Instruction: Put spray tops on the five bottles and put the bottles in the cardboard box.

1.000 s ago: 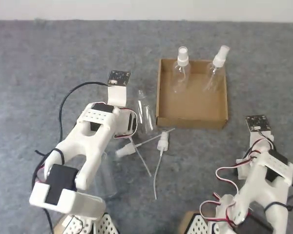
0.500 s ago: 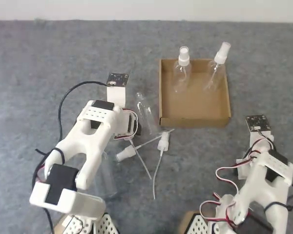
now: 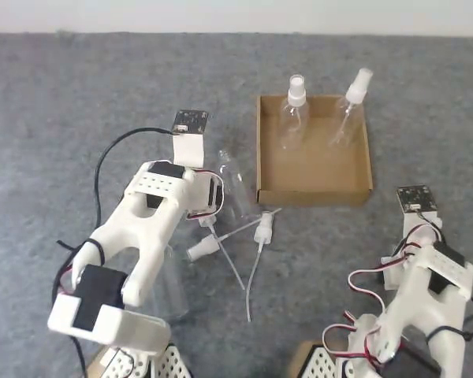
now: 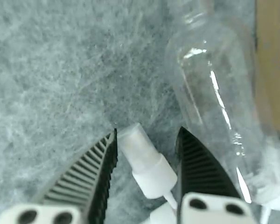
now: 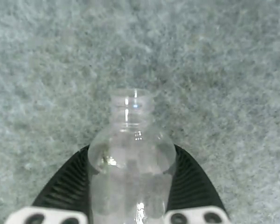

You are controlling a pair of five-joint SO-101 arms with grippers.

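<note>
- the left gripper (image 4: 147, 134) is open, its black ribbed jaws set either side of a white plastic spray top (image 4: 147, 165) that lies on the grey carpet (image 4: 51, 70). i cannot tell whether the jaws touch it.
- just right of that top an uncapped clear plastic bottle (image 3: 235, 186) lies on its side, close against the left wall of the brown cardboard box (image 3: 311, 195).
- inside the box, a capped clear bottle (image 3: 290, 120) and a second capped bottle (image 3: 344, 120) lean against the far wall, their white tops sticking out past it.
- on the carpet near the box's near-left corner lie a loose spray top with a thin tube (image 3: 203, 249) and another tubed spray top (image 3: 262, 230).
- the right gripper (image 5: 131, 150) is clamped on an open-necked clear bottle (image 5: 130, 140), a jaw pressed to each shoulder.
- the right arm (image 3: 426, 276) sits at the near right.
</note>
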